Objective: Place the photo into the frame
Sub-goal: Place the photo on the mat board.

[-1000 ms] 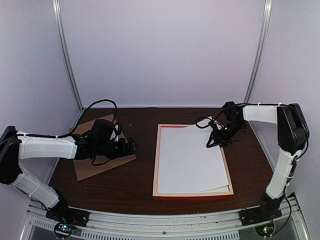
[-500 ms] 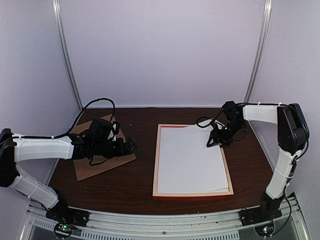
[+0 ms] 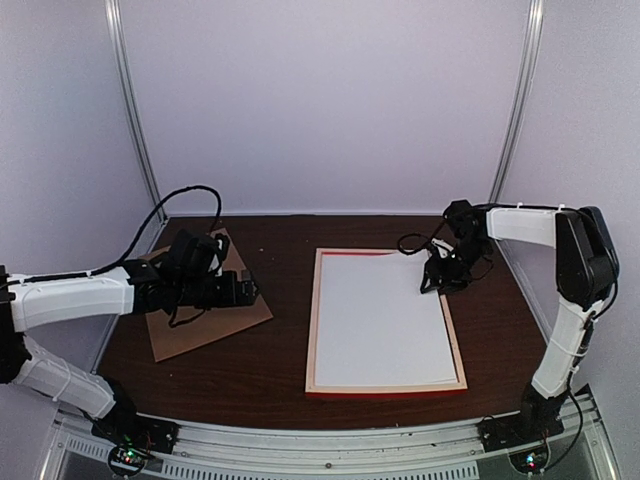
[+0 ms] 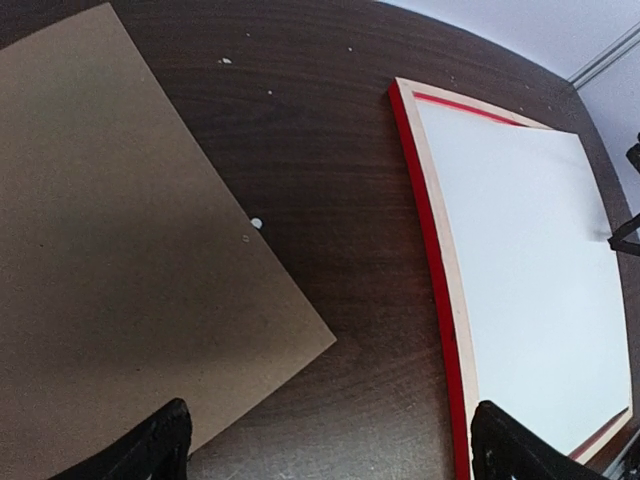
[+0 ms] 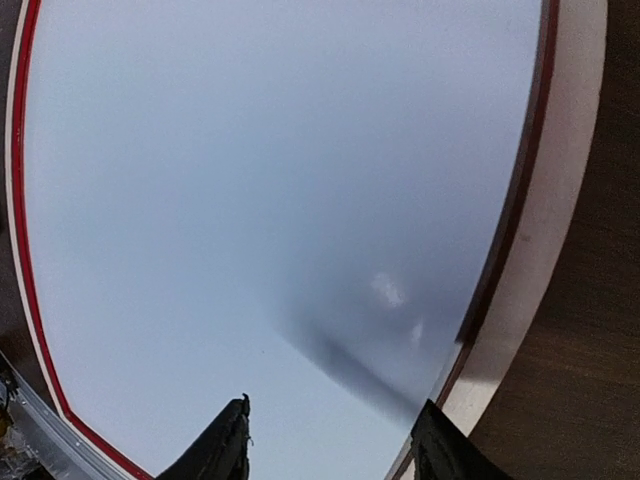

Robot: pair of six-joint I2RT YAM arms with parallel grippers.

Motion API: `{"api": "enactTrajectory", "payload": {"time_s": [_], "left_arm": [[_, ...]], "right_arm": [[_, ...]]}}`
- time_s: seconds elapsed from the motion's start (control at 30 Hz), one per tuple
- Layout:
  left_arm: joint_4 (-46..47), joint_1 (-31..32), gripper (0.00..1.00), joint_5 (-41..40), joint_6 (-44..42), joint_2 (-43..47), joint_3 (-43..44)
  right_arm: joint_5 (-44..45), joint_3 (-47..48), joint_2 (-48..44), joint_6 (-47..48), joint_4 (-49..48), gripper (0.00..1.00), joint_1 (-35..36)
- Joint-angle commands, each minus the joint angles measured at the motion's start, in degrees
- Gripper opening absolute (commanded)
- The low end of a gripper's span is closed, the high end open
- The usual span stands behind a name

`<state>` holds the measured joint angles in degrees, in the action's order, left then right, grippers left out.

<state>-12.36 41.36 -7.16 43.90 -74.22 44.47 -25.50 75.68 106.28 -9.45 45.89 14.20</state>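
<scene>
Released, the white-backed paper photo [image 3: 380,315] has dropped mostly inside the red-edged wooden frame [image 3: 312,325], its far right corner still up over the edge; right gripper [image 3: 432,283] and left gripper [image 3: 248,286] both gape empty.

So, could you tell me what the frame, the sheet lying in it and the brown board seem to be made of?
The frame looks like wood: pale bare strips face up, with a red painted outer edge. The white sheet is probably paper or thin card, matte and plain. The brown board is likely cardboard or hardboard, uniform matte brown with a thin edge.
</scene>
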Motion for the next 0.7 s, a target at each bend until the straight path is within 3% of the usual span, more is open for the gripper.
{"api": "enactTrajectory", "payload": {"time_s": [0.0,0.23,0.67], "left_arm": [[-6.35,-0.87,0.98,-7.10,-5.80,3.01,3.86],[-10.56,-7.28,0.98,-5.63,-7.91,5.65,4.37],[-16.04,-26.89,0.98,10.72,-9.35,7.15,2.70]], "right_arm": [[7.33,1.92,-3.09,-0.43,1.70,0.56,-0.27],[11.45,1.67,-6.32,-1.18,1.43,0.58,-0.03],[11.01,4.48,-9.15,-2.81,-1.96,0.59,8.86]]}}
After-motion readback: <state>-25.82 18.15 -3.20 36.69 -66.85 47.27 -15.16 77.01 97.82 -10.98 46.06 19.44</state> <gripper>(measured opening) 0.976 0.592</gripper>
